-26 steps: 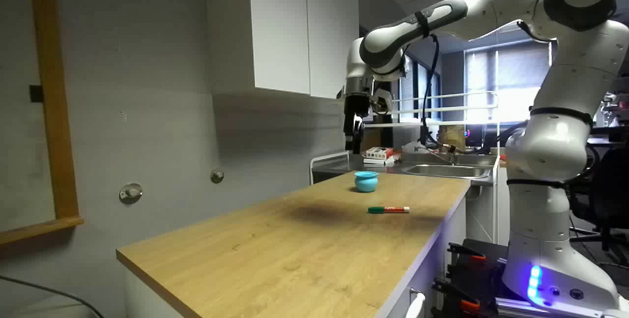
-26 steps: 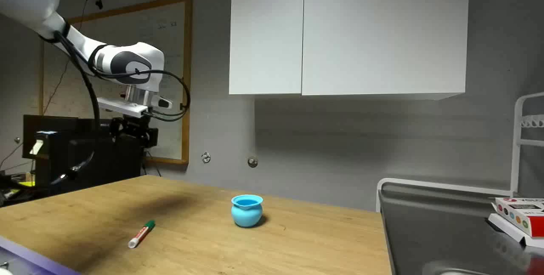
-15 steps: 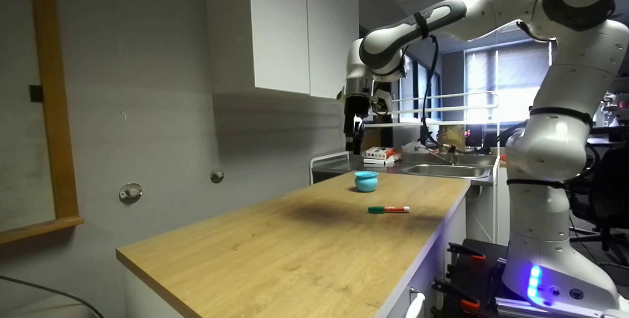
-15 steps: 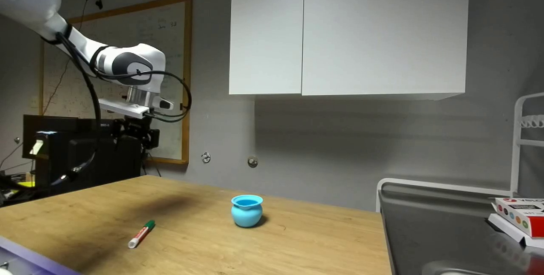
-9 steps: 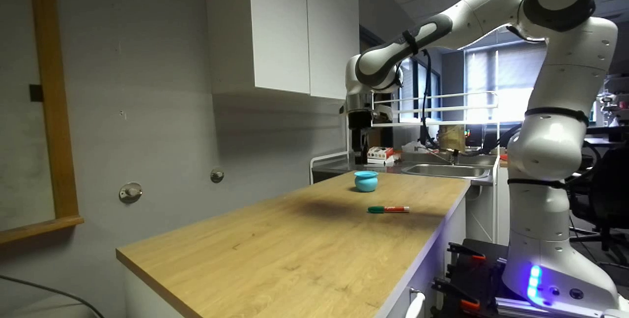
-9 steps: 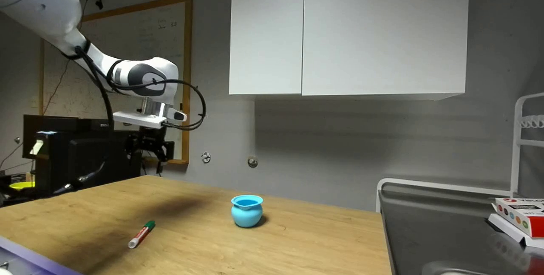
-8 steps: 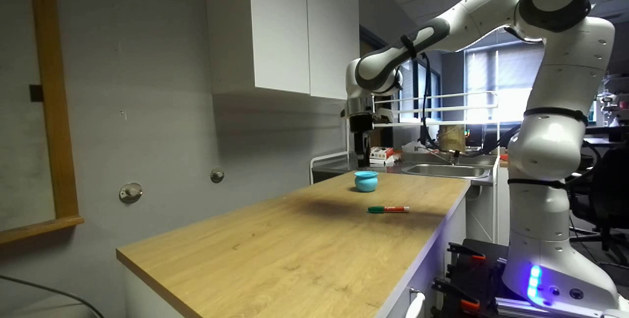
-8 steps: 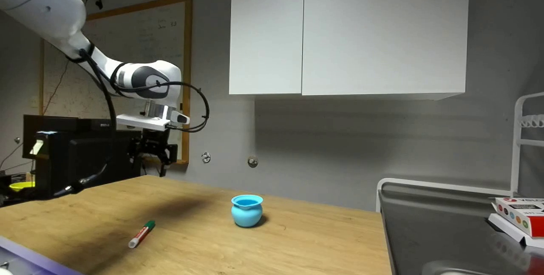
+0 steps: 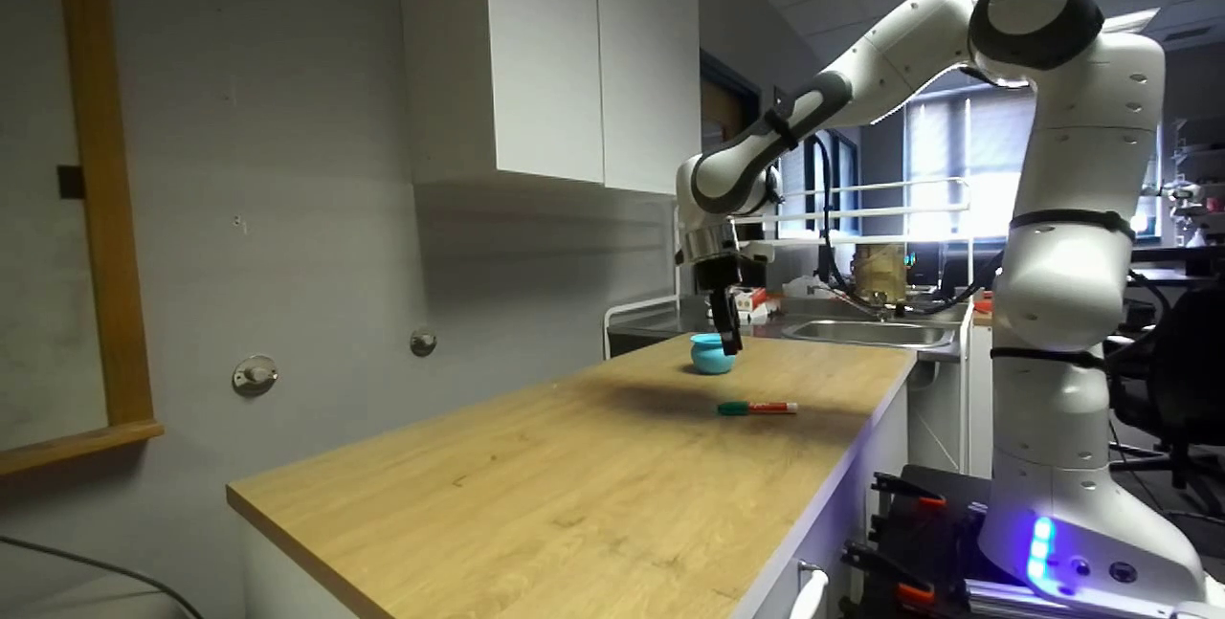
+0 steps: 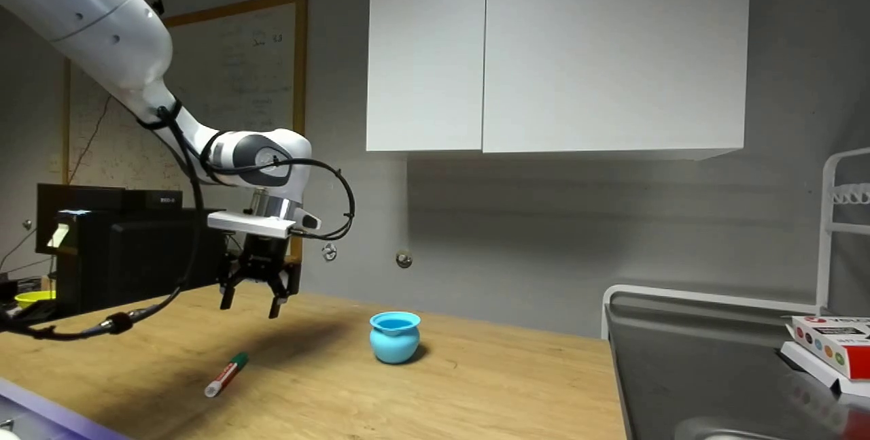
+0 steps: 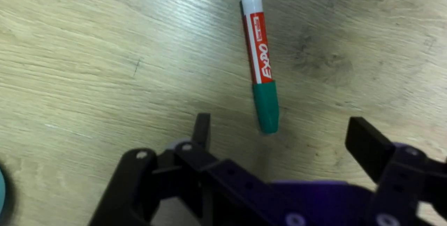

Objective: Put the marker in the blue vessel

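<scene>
The marker, with a green cap, a red and white label and a white end, lies flat on the wooden counter in both exterior views and in the wrist view. The blue vessel, a small round pot with a flared rim, stands upright on the counter in both exterior views. A sliver of it shows at the wrist view's left edge. My gripper is open and empty above the counter. In the wrist view the marker's cap end lies between the fingertips, below them.
The wooden counter runs along the wall. White cupboards hang above it. Beyond the vessel are a metal sink, a white rack and boxes. A black cable hangs from the arm.
The arm has come down towards the counter, and the gripper now hangs lower and tilted. Its spread fingers now show clearly. The marker and the vessel have not moved.
</scene>
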Controlling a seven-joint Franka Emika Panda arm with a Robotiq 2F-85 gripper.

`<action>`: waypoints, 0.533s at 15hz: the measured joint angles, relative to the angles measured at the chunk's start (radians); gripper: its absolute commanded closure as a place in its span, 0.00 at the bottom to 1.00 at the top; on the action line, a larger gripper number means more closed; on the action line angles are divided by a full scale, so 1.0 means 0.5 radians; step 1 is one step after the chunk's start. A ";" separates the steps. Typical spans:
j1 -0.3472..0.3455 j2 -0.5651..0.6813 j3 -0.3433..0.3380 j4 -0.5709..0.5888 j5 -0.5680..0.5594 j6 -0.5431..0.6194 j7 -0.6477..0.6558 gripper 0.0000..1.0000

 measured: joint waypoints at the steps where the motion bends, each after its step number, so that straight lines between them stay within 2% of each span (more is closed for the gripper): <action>1: 0.003 0.002 0.003 -0.012 0.000 0.003 -0.006 0.00; 8: -0.014 0.022 -0.018 -0.118 0.005 0.123 -0.104 0.00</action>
